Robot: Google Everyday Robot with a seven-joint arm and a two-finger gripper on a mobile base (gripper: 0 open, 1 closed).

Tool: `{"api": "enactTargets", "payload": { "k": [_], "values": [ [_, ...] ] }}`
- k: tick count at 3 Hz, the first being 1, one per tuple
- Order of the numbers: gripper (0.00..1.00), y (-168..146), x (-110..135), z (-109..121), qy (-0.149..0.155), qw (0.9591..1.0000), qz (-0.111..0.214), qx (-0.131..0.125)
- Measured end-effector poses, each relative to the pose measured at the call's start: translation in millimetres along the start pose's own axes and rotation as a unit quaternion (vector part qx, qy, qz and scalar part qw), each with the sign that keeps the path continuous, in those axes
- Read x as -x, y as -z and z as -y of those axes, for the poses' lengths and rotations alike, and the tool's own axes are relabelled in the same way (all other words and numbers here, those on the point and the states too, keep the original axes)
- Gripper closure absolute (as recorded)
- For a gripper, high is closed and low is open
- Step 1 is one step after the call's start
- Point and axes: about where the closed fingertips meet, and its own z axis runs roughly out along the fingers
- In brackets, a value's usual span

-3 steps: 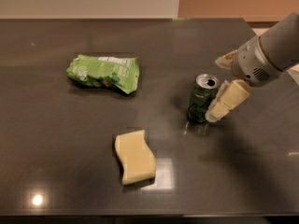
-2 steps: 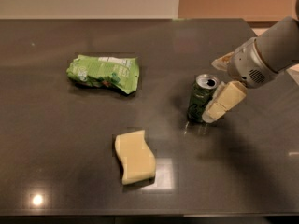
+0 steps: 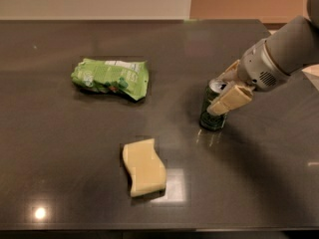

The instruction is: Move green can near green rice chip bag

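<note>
**Mia:** Where is the tool sitting?

**Ben:** It is hanging on the right side of the worktop, right at the top of the green can. A big grey arm is reaching in from the right and carrying it.

**Mia:** Is it holding the can?

**Ben:** Its two pale fingers are standing apart, wider than the can. One is lying across the front of the can's top and the other is sitting behind it. I cannot tell if they are squeezing.

**Mia:** What is the can doing?

**Ben:** It is standing upright on the worktop.

**Mia:** And the green rice chip bag?

**Ben:** It is lying flat on the left, well apart from the can. A pale yellow sponge is lying nearer the front, between them but lower down.
</note>
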Motion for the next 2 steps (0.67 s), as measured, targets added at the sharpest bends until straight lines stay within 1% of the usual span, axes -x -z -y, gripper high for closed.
{"api": "enactTargets", "payload": {
  "k": [1, 2],
  "values": [
    [0.64, 2, 6, 2, 0.001, 1.0000, 0.003, 0.004],
    [0.87, 7, 25, 7, 0.014, 0.9997, 0.018, 0.008]
  ]
}}
